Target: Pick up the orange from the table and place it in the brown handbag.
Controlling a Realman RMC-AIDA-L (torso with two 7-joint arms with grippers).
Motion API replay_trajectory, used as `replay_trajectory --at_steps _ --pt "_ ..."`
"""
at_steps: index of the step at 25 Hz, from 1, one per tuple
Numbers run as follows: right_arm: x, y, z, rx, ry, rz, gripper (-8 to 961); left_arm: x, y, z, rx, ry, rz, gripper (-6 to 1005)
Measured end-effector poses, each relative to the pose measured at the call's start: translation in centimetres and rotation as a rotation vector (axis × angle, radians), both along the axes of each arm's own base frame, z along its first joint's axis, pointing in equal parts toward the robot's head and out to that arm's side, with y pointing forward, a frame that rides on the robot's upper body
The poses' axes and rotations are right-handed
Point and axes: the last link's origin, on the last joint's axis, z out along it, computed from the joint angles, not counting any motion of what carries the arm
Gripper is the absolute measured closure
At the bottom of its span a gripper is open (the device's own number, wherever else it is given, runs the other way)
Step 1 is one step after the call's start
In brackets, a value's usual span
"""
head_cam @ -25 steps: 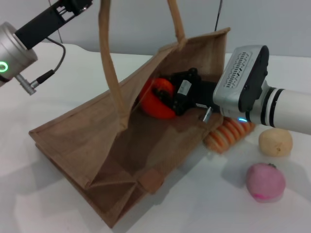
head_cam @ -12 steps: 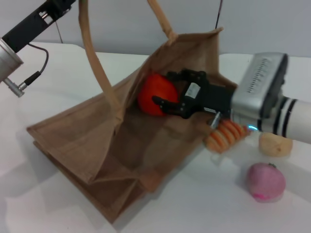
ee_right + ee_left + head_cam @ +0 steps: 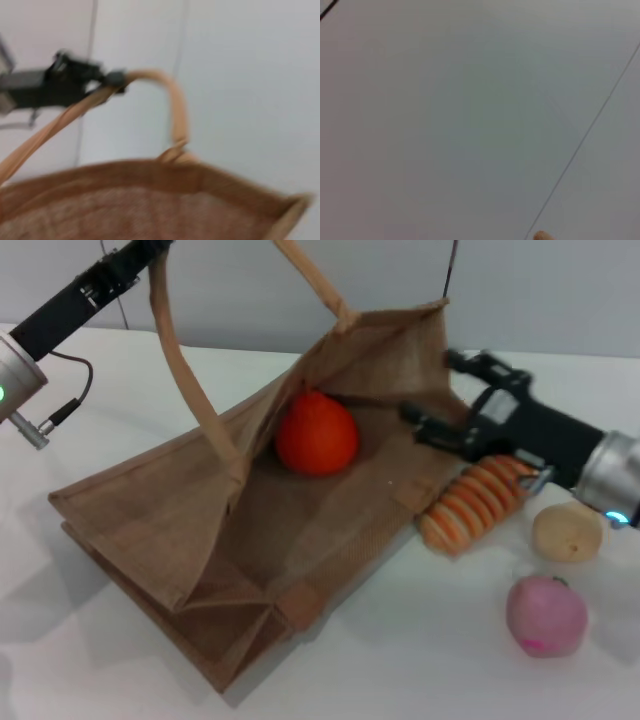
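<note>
orange (image 3: 316,433): lies inside the bag, free of any grip, resting on the lower woven wall near the mouth
bag (image 3: 250,540): tipped on its side on the surface (image 3: 420,660), mouth held open and facing up and to the right
right end effector (image 3: 452,400): fingers spread and empty, just outside the bag's right edge, above the ribbed fruit (image 3: 472,505)
left end effector (image 3: 107,80): raised at the upper left with one bag handle (image 3: 180,360) hanging from it; seems clamped on the handle, judging from the right wrist view
other fruit: a beige one (image 3: 567,532) and a pink one (image 3: 545,615) sit on the surface to the right, apart from the bag
step: the drop looks done, with the right arm clear of the mouth
next: the right arm needs only to pull away without brushing the ribbed fruit; the left should lower the handle gently so the orange does not roll out of the tilted mouth
</note>
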Motion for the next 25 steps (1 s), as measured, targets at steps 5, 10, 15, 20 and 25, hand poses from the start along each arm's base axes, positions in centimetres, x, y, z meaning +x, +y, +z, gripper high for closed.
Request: replay_trajectory --at_steps 5,10,15,20,25 --pt "1.7 -0.8 2.4 0.103 0.108 -0.045 66 -0.2 0.2 -0.5 -0.002 0.044 0.01 810" --pt "2.2 -1.0 3.2 0.15 0.152 -0.067 67 -0.3 0.5 -0.8 0.005 0.071 0.019 744" --pt "2.2 -1.0 3.3 0.157 0.159 -0.073 68 -0.5 0.6 -1.1 0.012 0.089 0.034 639" --pt "2.8 -0.8 3.9 0.212 0.178 -0.112 69 -0.9 1.0 -2.1 0.049 0.157 0.061 528" --pt "4.3 -0.7 4.6 0.327 0.187 -0.201 70 -1.9 0.7 -3.0 0.165 0.225 0.11 511"
